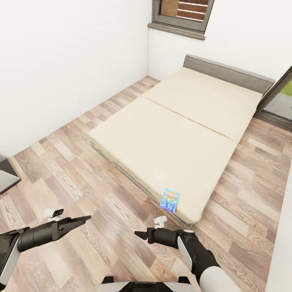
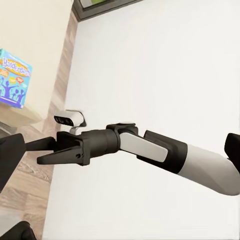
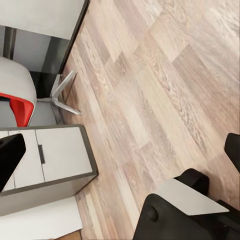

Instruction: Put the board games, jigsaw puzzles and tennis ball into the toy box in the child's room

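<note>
A blue board game (image 1: 170, 200) with cartoon figures lies on the near corner of the bed (image 1: 162, 142), a wide beige mattress with a grey headboard. The same board game (image 2: 14, 77) also appears in the left wrist view. My left gripper (image 1: 83, 220) hovers open over the wood floor, well left of the bed corner, holding nothing. My right gripper (image 1: 140, 234) is open and empty too, low over the floor just short of the bed corner. The right gripper (image 2: 45, 152) also shows from the left wrist camera. The toy box, jigsaw puzzles and tennis ball are out of view.
Wood floor (image 1: 101, 194) runs between me and the bed. A white wall (image 1: 61, 61) stands on the left and a window (image 1: 182, 16) beyond the bed. Past my left arm are the table's white drawers (image 3: 50, 160) and a chair with a red seat (image 3: 17, 107).
</note>
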Robot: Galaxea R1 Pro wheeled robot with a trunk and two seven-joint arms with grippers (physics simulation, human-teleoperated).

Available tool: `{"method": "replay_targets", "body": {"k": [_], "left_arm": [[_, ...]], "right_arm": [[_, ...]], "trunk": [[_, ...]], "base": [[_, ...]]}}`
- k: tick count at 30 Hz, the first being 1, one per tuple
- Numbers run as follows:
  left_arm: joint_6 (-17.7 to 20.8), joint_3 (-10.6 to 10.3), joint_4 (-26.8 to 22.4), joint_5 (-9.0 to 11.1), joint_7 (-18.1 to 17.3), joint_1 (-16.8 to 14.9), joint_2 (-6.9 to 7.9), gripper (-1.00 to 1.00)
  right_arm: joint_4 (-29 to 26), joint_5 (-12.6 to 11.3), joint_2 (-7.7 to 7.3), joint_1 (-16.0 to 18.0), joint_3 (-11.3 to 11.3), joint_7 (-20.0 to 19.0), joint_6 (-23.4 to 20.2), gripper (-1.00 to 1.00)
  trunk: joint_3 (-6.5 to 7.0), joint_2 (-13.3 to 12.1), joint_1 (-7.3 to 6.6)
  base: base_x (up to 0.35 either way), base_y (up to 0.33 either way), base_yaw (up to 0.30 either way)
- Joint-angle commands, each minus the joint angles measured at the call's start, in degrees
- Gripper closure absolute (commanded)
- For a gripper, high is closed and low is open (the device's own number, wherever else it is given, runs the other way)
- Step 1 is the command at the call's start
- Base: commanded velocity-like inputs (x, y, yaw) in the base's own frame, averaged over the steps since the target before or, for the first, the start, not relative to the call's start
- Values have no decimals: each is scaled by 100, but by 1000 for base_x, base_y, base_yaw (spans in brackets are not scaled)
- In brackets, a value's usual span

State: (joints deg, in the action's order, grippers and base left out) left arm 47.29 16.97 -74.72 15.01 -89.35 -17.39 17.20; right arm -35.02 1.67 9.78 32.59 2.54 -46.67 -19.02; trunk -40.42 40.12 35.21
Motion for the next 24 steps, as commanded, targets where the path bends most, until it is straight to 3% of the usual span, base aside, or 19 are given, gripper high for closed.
{"method": "replay_targets", "body": {"k": [1, 8, 20, 24], "left_arm": [[61, -1, 2, 2, -21, -1, 2, -100], [61, 0, 2, 7, -21, 1, 7, -100], [61, 3, 2, 11, -22, -1, 5, -100], [61, 95, 2, 6, -23, 0, 3, -100]], "right_arm": [[-6, 18, 6, 2, 27, -26, -43, -100], [-6, 18, 6, 2, 27, -27, -40, -100], [-5, 18, 6, 2, 27, -25, -40, -100], [-5, 18, 6, 2, 27, -19, -36, -100]], "trunk": [[3, 5, 2], [56, 5, 2], [147, 5, 2], [177, 5, 2]], "base": [[0, 285, -206], [0, 188, -206], [0, 11, -205], [0, 0, -203]]}}
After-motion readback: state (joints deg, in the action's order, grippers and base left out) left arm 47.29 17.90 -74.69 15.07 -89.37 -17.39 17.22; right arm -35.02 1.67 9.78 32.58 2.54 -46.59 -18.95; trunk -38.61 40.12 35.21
